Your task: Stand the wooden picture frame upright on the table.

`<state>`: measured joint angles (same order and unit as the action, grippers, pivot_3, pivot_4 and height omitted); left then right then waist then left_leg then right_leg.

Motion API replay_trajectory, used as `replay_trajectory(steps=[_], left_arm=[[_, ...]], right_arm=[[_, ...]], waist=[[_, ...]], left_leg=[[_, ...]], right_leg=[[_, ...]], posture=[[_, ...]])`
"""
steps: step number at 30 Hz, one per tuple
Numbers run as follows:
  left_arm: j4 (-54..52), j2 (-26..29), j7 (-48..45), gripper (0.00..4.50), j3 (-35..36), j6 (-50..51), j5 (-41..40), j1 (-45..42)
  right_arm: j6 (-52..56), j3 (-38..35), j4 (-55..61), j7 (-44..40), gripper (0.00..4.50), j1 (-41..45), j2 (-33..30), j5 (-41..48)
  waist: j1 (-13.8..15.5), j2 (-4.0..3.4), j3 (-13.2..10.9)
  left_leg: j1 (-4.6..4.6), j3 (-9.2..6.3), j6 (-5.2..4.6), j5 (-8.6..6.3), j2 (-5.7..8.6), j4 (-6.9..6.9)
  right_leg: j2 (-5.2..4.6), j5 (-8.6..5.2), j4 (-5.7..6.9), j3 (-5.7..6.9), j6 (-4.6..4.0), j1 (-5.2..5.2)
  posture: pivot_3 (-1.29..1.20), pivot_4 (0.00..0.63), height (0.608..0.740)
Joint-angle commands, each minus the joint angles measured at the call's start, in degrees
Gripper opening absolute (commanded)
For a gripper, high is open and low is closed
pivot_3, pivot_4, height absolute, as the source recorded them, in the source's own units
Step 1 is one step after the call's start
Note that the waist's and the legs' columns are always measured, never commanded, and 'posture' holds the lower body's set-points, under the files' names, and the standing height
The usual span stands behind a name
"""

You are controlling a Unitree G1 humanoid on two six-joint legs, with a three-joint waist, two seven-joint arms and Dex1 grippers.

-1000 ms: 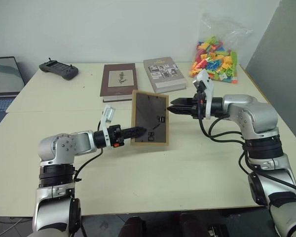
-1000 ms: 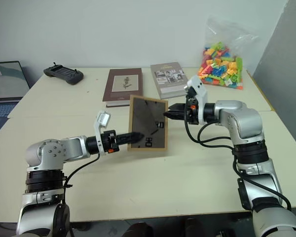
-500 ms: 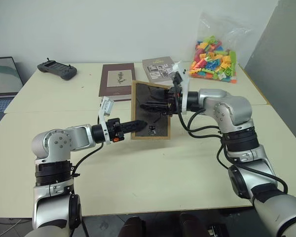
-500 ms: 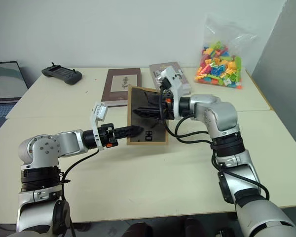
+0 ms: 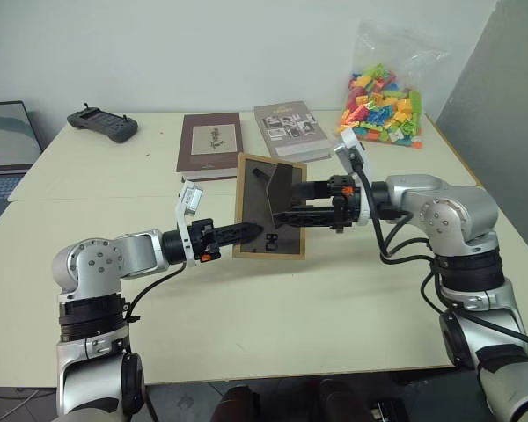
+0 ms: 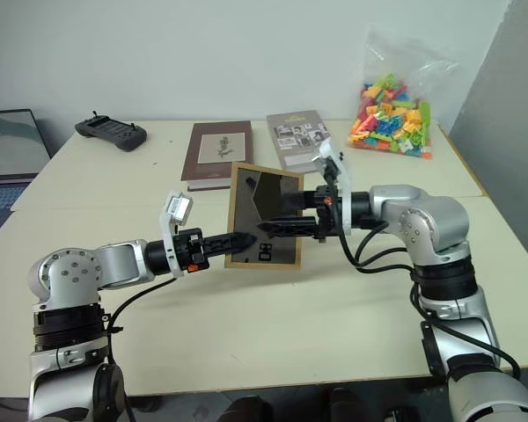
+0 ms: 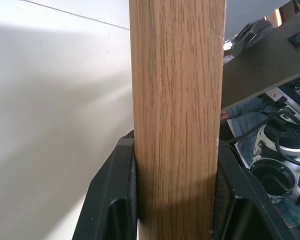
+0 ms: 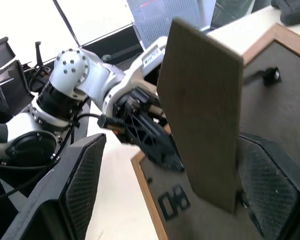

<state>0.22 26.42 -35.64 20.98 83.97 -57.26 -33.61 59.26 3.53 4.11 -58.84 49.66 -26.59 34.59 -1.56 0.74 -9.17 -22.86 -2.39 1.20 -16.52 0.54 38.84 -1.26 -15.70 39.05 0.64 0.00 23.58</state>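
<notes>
The wooden picture frame point(image 5: 257, 200) is upright over the table point(image 5: 334, 299), its dark grey back turned toward me. I cannot tell whether its lower edge touches the tabletop. My left gripper point(image 5: 251, 231) is shut on the frame's left edge; in the left wrist view the light-wood edge point(image 7: 177, 100) sits between the two black fingers. The hinged prop point(image 8: 202, 105) is swung out from the back. My right gripper point(image 5: 282, 216) reaches in from the right, open, with a finger on each side of the prop and not closed on it.
Behind the frame lie a maroon book point(image 5: 211, 141) and a grey book point(image 5: 290, 130). A bag of colourful bricks point(image 5: 383, 105) stands at the back right, a black controller point(image 5: 103, 123) at the back left, and a laptop point(image 5: 4, 141) at the left edge.
The right gripper went from the frame's right edge onto its back, then drew back to the right with jaws wider. The prop now stands out from the back. The left gripper kept its hold.
</notes>
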Motion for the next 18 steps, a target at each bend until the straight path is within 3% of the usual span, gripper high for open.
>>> replay_trajectory(steps=[1, 6, 9, 10, 12, 13, 15, 18], left_arm=[[-1.7, -1.2, 2.0, 1.34, 4.1, 3.4, -4.9, -0.8], [4.1, 0.6, 7.0, 1.34, 5.4, 8.5, -13.4, -0.6], [10.4, 3.8, 11.3, 1.34, 4.5, 8.5, -21.8, -1.2], [11.8, 5.0, 12.6, 1.34, 3.5, 8.5, -24.8, -1.2], [13.8, 6.1, 16.5, 1.34, 1.6, 8.5, -32.4, -1.3], [14.8, 6.1, 18.4, 1.34, 1.0, 8.5, -35.7, -1.5], [14.2, 7.4, 22.9, 1.34, -1.9, 6.6, -43.2, 0.0], [10.6, 10.7, 28.0, 1.34, -7.7, 1.9, -53.6, 3.7]], right_arm=[[-6.2, -1.7, 1.0, 0.4, 4.09, -1.8, -4.7, -3.0], [-27.4, 0.0, 2.3, -0.6, 4.09, -8.9, -12.1, -14.2], [-54.9, 2.0, -2.7, 3.5, 4.09, -14.7, -13.6, -26.4], [-65.7, 3.0, -6.3, 6.6, 4.09, -15.6, -13.9, -31.6], [-92.9, 7.1, -16.7, 20.6, 4.09, -14.1, -14.1, -47.7], [-100.0, 7.7, -20.1, 27.1, 4.09, -12.6, -13.1, -53.0], [-110.2, 9.2, -25.3, 38.0, 4.09, -8.8, -11.5, -62.6], [-117.1, 10.7, -30.3, 50.1, 4.09, -4.8, -9.7, -72.5]], waist=[[0.0, 0.01, 0.0], [0.1, 0.06, 0.0], [0.0, 0.1, -0.1], [0.0, 0.11, -0.1], [-0.1, 0.1, -0.1], [-0.1, 0.12, -0.1], [-0.2, 0.13, -0.1], [-0.3, 0.14, -0.1]], left_leg=[[0.0, 0.0, 0.0, 0.0, 0.0, 0.0], [-0.02, 0.04, 0.01, 0.01, 0.0, 0.01], [0.01, 0.03, 0.01, 0.01, -0.02, 0.01], [0.02, 0.04, 0.03, 0.02, -0.03, 0.0], [0.06, 0.11, 0.21, 0.12, -0.03, 0.02], [0.08, 0.12, 0.25, 0.14, -0.04, 0.03], [0.08, 0.13, 0.35, 0.2, -0.05, 0.06], [0.09, 0.14, 0.65, 0.37, -0.06, 0.04]], right_leg=[[0.0, 0.0, -0.01, 0.0, 0.0, 0.0], [0.0, 0.0, -0.04, 0.0, 0.01, -0.02], [0.01, -0.01, -0.03, 0.01, 0.02, -0.05], [0.02, -0.01, -0.02, 0.0, 0.02, -0.04], [0.02, -0.01, 0.02, -0.05, 0.03, -0.03], [0.02, -0.01, 0.03, -0.05, 0.02, -0.03], [0.02, -0.01, 0.04, -0.07, 0.02, -0.02], [0.05, -0.01, 0.04, -0.14, 0.02, 0.02]], posture=[[0.0, 0.15, 0.74], [0.0, 0.15, 0.74], [0.0, 0.15, 0.74], [0.0, 0.15, 0.74], [0.0, 0.15, 0.74], [0.0, 0.15, 0.74], [0.0, 0.15, 0.74], [0.0, 0.15, 0.74]])
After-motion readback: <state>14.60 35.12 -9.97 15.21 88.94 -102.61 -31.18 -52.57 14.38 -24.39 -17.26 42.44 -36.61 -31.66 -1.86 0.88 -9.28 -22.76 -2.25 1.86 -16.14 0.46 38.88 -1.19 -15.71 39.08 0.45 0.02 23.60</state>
